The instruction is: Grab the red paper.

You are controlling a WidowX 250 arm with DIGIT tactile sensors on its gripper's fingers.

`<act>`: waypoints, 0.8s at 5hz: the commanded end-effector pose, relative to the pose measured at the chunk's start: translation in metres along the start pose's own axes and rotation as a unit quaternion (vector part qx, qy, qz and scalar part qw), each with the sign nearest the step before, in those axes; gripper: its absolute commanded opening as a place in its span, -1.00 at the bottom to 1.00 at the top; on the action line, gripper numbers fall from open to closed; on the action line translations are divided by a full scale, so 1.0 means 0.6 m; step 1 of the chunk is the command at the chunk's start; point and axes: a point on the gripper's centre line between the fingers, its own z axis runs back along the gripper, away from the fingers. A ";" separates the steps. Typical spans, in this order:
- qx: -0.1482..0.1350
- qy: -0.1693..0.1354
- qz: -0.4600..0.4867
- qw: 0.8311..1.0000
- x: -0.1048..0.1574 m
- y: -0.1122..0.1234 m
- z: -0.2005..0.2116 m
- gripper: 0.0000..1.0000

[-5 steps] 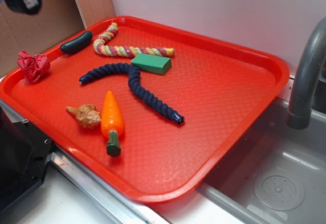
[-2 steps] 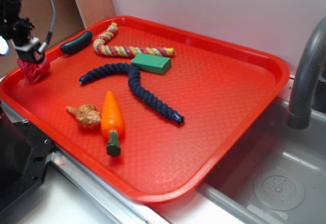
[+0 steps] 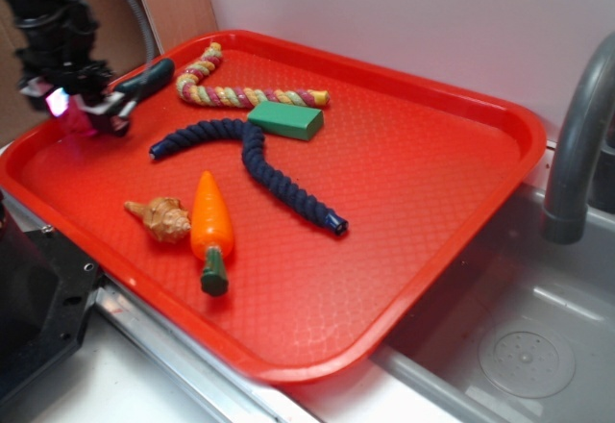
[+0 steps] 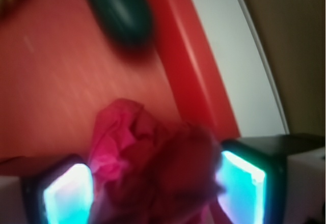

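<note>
Gripper (image 4: 153, 188) is pinched on the red paper (image 4: 147, 168); wad sits between both lit pads (image 4: 69, 196), touching each. In exterior view, gripper (image 3: 85, 111) is over far-left corner of red tray (image 3: 432, 202), paper only partly visible there. Dark green cucumber (image 3: 149, 77) lies just beside gripper, near tray rim. Wrist view is blurred.

Tray (image 3: 452, 250) sits left of the sink faucet (image 3: 577, 144). Gripper (image 3: 85, 111) at tray's far-left corner, paper wad (image 4: 147, 168) between its fingers (image 4: 69, 193). Dark pickle toy (image 3: 154, 75) just behind it. Carrot (image 3: 211, 226) lies right of shell toy (image 3: 161, 219), touching it.
</note>
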 end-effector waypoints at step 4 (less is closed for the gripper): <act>-0.025 -0.004 -0.011 1.000 -0.055 -0.091 0.212 -1.00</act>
